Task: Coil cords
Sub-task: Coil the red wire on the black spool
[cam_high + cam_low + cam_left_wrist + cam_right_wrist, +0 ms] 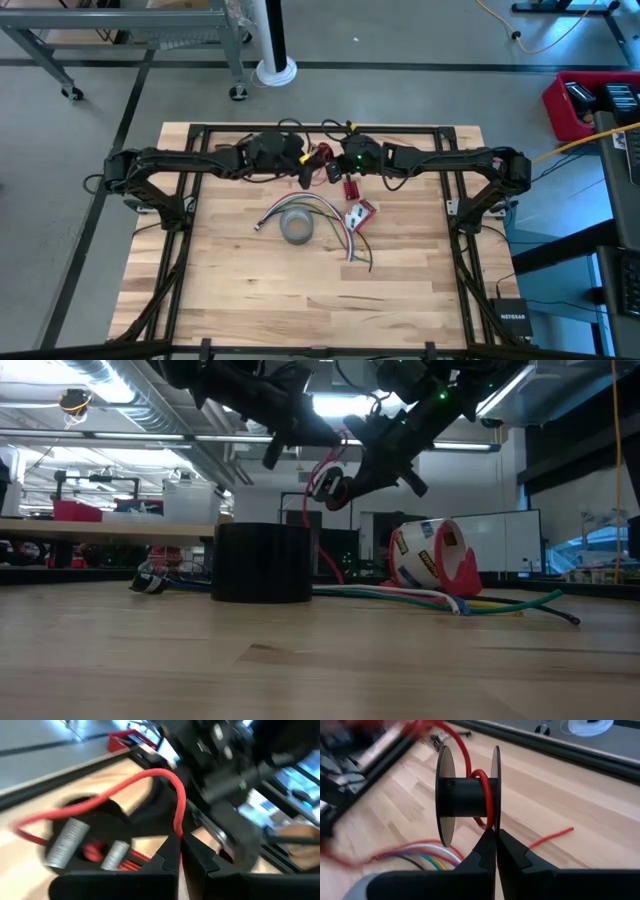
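Above the table's far side, the right gripper (496,836) pinches a black spool (465,796) by its rim while the left gripper (180,845), clamped on the red wire (127,787), feeds it (winding seems barely begun, another wrap likely next).

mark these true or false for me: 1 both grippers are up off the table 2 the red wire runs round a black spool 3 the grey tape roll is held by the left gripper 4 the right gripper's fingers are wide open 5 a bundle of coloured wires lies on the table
1. True: the left gripper and right gripper meet above the table.
2. True: the red wire loops round the black spool, pinched at the right gripper's tips.
3. False: the grey tape roll lies on the table; the left gripper pinches the red wire.
4. False: they are shut.
5. True: the coloured wires lie beside the tape roll.
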You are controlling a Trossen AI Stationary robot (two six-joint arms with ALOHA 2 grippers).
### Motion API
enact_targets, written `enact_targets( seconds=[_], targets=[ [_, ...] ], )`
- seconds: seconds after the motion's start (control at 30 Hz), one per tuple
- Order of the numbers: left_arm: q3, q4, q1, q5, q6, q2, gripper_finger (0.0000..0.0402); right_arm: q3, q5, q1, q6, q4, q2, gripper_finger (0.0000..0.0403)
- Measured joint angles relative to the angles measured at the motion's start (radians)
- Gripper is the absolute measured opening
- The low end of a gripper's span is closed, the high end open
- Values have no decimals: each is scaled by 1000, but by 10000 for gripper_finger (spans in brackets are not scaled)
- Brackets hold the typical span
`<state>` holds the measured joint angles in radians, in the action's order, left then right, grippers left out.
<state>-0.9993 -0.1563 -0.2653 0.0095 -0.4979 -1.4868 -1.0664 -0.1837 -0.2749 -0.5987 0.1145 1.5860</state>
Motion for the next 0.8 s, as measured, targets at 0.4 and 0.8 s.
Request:
enact_targets(
  seconds=[0.4,0.8],
  targets=[
    [0,93,3,95,-14,-1,0,0,19,1,-33,-17,0,5],
    [0,56,-36,93,-22,-1,0,0,61,16,-19,-15,0,5]
  ],
)
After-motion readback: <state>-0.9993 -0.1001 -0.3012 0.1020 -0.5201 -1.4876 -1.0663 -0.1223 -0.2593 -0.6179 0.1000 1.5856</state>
